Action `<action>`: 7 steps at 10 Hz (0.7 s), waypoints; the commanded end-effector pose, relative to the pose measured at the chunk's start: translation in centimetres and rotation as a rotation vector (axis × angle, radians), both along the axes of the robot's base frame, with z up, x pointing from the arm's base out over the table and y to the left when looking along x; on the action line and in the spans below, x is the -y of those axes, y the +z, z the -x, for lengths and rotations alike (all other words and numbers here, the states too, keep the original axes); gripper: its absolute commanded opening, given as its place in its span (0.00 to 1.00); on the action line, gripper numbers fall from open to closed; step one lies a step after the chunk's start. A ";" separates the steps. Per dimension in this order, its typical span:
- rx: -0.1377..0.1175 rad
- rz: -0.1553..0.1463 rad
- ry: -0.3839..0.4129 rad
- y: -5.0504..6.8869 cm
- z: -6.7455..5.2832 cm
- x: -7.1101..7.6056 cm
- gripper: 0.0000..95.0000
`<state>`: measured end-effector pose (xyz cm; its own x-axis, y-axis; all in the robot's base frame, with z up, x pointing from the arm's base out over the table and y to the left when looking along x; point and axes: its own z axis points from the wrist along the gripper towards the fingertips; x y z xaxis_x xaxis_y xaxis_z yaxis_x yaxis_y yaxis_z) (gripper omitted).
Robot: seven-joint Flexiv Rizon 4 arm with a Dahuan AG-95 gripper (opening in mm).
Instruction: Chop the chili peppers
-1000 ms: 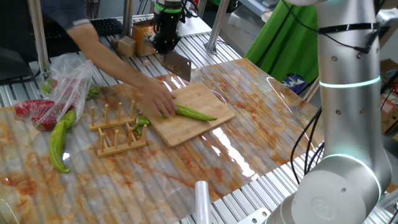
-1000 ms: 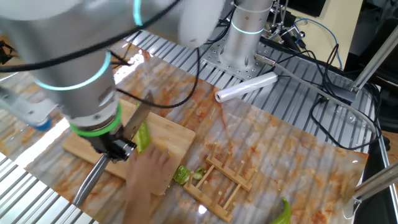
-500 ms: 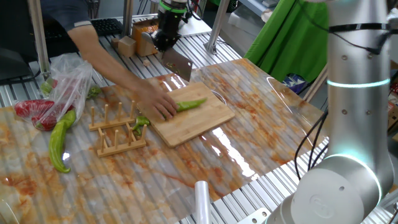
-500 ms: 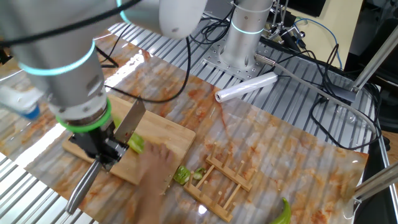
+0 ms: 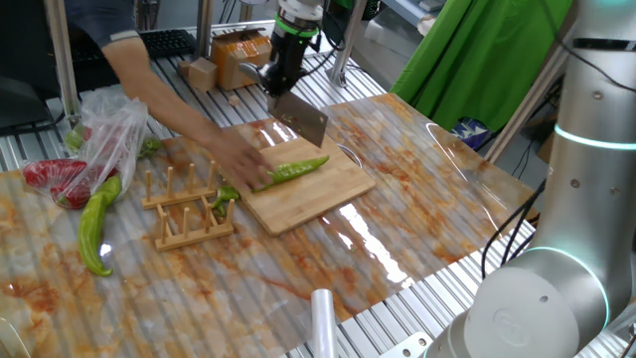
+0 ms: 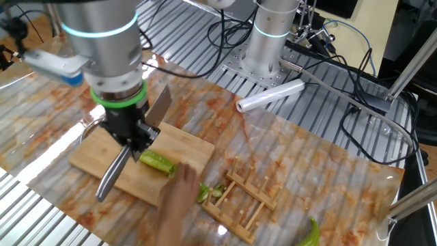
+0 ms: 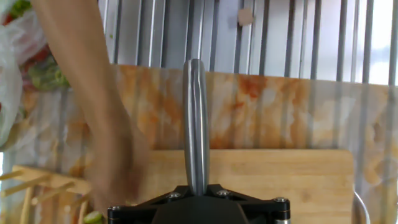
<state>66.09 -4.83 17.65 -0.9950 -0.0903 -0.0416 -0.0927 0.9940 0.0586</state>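
Observation:
A slim light-green chili pepper [image 5: 296, 170] [image 6: 158, 162] lies on the bamboo cutting board [image 5: 320, 191] [image 6: 188, 142]. A person's hand [image 5: 239, 160] [image 6: 180, 198] holds its stem end. My gripper [image 5: 281, 80] [image 6: 133, 137] [image 7: 196, 190] is shut on the handle of a cleaver [image 5: 307, 123] [image 6: 158, 106] [image 7: 195, 124]. The blade hangs above the board's far edge, just beyond the chili and apart from it. Short cut chili pieces [image 5: 227, 195] [image 6: 208, 193] lie between the board and a wooden rack.
The wooden rack [image 5: 189, 211] [image 6: 247, 199] stands left of the board. A pale yellow-green pepper [image 5: 96, 221] and red peppers in a plastic bag [image 5: 58, 177] lie further left. A plastic-wrap roll [image 5: 323, 320] [image 6: 271, 96] lies at the table's edge. The person's arm [image 7: 87, 87] crosses the hand view.
The arm has shifted the cleaver slightly, still above the board's far edge. The person's hand pulled the chili back and turned it on the board.

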 end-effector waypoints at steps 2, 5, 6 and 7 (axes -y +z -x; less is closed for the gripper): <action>-0.018 0.029 -0.032 1.1 -2.2 0.4 0.00; -0.031 0.015 -0.067 1.3 -2.0 0.4 0.00; -0.018 0.009 -0.067 1.4 -2.0 0.4 0.00; -0.019 0.029 -0.063 1.4 -2.0 0.2 0.00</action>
